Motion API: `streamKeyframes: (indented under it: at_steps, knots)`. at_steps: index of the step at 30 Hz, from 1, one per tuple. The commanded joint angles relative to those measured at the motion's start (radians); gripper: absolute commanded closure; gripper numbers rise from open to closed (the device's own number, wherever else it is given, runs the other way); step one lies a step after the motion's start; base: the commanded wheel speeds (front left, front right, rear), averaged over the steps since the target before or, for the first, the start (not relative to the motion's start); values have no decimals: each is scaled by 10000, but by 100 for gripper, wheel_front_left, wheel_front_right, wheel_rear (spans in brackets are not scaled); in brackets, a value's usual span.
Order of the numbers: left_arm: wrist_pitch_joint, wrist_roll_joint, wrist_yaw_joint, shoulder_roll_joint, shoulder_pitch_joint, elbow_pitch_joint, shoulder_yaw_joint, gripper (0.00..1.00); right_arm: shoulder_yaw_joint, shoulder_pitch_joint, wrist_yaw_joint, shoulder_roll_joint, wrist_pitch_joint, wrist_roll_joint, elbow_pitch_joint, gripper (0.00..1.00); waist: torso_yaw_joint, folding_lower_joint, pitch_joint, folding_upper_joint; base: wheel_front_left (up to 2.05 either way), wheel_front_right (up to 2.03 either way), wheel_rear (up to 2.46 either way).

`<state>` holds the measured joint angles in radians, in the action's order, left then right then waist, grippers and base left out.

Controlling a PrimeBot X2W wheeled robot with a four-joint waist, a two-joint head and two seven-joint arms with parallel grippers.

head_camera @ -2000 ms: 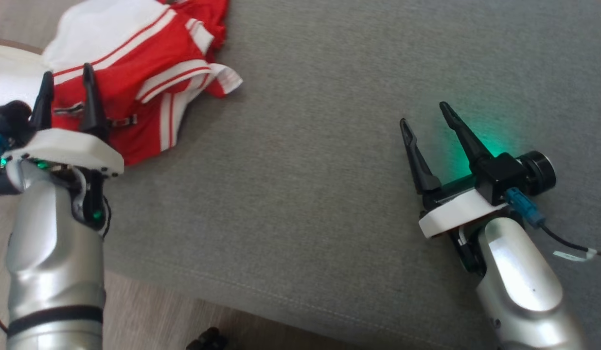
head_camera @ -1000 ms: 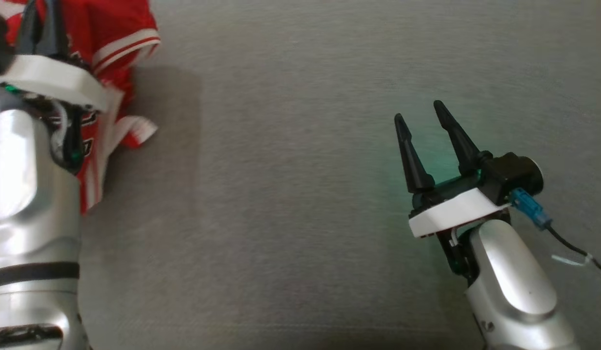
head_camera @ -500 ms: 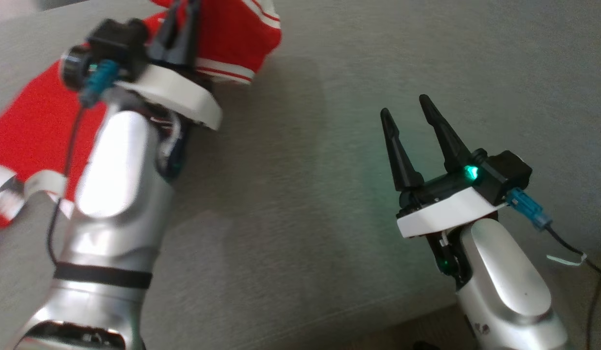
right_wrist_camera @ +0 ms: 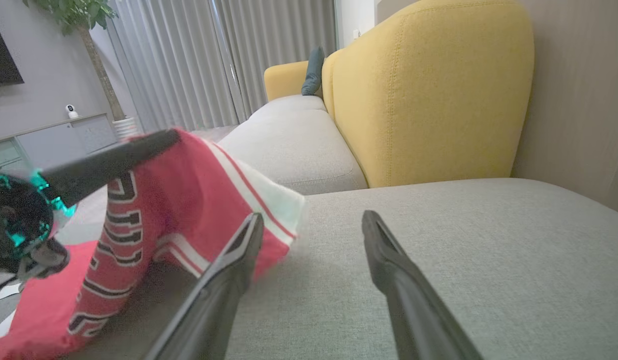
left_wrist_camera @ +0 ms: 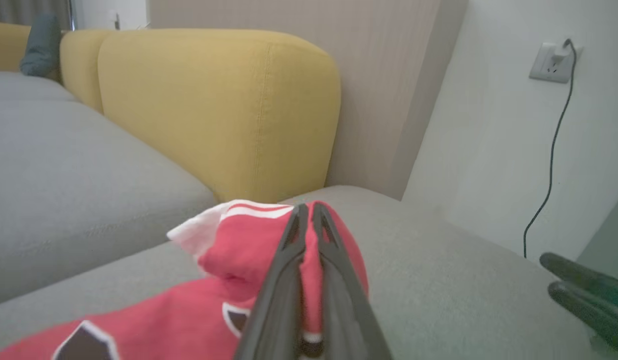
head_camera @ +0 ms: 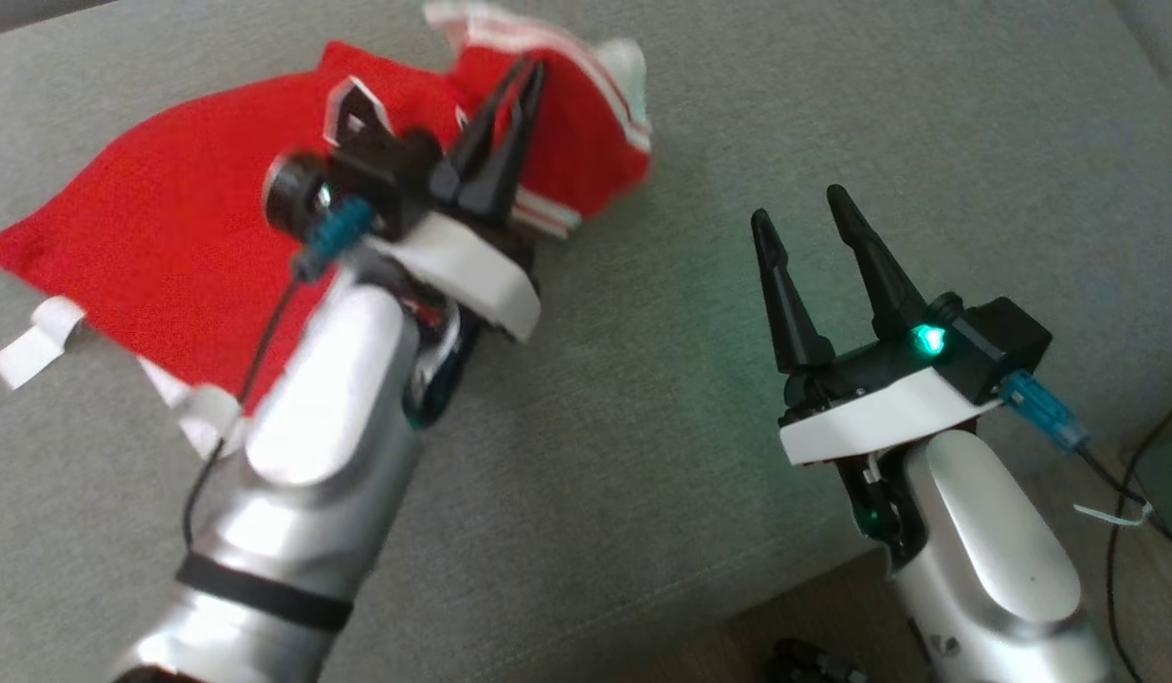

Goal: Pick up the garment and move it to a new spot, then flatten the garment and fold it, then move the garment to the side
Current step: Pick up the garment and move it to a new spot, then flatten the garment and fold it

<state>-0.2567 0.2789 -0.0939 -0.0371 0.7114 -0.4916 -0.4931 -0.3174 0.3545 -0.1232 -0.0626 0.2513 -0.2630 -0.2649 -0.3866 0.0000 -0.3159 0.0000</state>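
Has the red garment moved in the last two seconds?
Yes. The garment, pinched by the left end effector, went rightward from the left edge of the grey cushion toward its middle.

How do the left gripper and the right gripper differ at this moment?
The left gripper has its jaws shut on a fold of the red garment; the right gripper has its jaws open and holds nothing. The left gripper is over the garment, while the right gripper is over the bare grey sofa cushion. Both have the same long, dark jaws.
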Motion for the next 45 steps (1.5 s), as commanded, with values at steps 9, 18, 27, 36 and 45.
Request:
streamKeyframes:
  at_steps: [9,18,27,36,45]
  knots:
    - [-51,-49,682,-133,-945,465,634,0,44,-22,-75,123,105,212,162,0,1005,0,269,0,0,0,0]
    - [-51,-624,1295,-140,-2809,1338,2169,0,191,-207,-75,123,105,518,-80,0,1981,0,810,0,0,0,0]
    - [-51,-1210,1593,-137,-4732,2087,3535,0,362,-592,-75,124,105,740,-496,0,2864,0,1408,0,0,0,0]
    - [-51,-1321,1855,-133,-6249,2776,4051,0,650,-1113,-75,124,105,910,-740,0,3386,0,1852,0,0,0,0]
    - [-51,-1078,1951,-132,-6702,2885,3689,0,1106,-1088,-75,124,105,1124,-1305,0,3873,0,1730,0,0,0,0]
